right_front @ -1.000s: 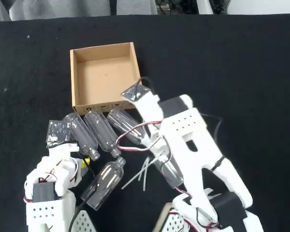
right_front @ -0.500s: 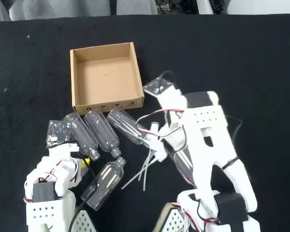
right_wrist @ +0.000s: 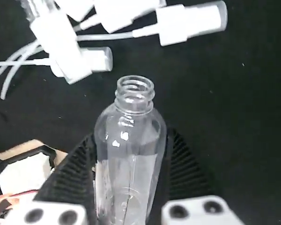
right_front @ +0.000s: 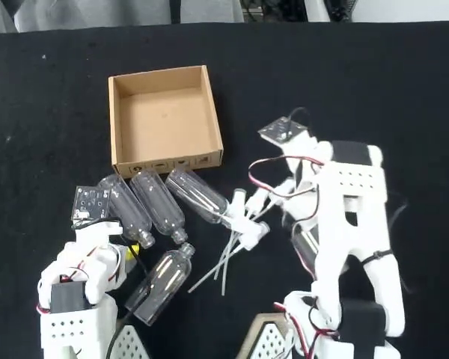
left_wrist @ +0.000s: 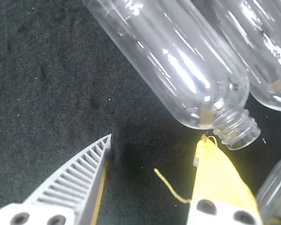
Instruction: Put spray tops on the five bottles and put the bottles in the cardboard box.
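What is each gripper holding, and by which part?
The right gripper grips a clear bottle around its body, below the open neck. The left gripper is open and holds nothing.

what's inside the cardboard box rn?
The cardboard box shows a bare brown floor with nothing lying on it. Its near wall covers a thin strip of floor right behind it, so that strip cannot be checked.

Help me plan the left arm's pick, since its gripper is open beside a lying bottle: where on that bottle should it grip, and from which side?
Probably the straight body of the bottle, just behind the shoulder, coming down from above with the left gripper straddling its width. It lies flat, the threaded neck is narrow, and a second bottle lies close alongside.
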Controlling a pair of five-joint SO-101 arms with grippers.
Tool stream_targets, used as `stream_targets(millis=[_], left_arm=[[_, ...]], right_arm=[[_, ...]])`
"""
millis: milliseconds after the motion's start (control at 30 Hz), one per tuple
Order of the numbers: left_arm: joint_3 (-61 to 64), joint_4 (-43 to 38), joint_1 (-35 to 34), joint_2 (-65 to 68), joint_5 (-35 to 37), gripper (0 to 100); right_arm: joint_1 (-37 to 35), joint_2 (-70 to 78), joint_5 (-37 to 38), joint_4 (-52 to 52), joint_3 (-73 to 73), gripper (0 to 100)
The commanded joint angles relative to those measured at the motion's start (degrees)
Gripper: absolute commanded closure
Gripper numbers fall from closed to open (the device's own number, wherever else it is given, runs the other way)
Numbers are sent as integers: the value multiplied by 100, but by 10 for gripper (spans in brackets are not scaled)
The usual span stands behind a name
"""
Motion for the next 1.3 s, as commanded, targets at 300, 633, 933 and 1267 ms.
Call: stream_targets(millis=[300,633,933,1267], left_arm=[[127,18,-31,-79,-35,733],[127,18,-31,-79,-35,733],[127,18,-31,-79,-35,733],[127,18,-31,-79,-35,733]], right_arm=[[387,-22,176,-1336,655,987],[378,13,176,-1978,1191,985],[378,13,158,-2312,1587,982],[378,13,-325,-2277,1596,843]])
